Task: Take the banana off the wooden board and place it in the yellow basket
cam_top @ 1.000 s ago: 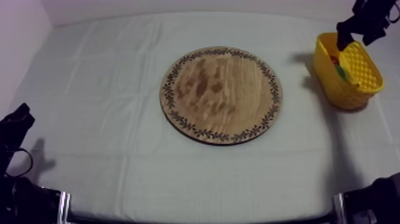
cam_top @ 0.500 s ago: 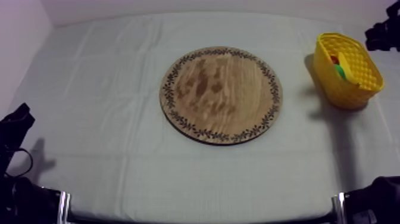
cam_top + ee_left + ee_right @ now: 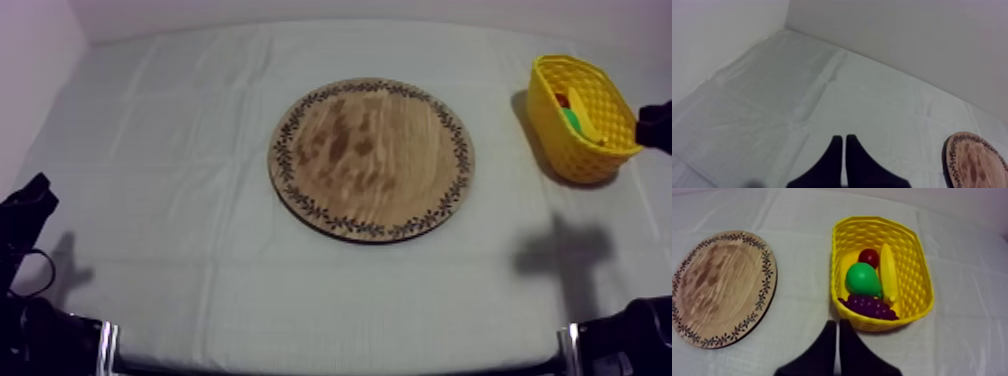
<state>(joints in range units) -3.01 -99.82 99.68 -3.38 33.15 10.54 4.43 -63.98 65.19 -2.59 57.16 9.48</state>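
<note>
Near the tabletop's front left corner the left gripper point(image 3: 844, 137) was seen with fingers clenched on nothing. The right gripper point(image 3: 838, 322), likewise clenched and empty, was held just short of the yellow basket point(image 3: 916, 280). The wooden board point(image 3: 370, 158) was found bare. The banana point(image 3: 888, 273) was lodged inside the basket at the far right corner, so the task was judged complete.

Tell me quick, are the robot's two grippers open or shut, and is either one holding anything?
Left gripper: shut, holding nothing.
Right gripper: shut, holding nothing, near the basket.

No text, label, brand, number or sign is readable anywhere.
</note>
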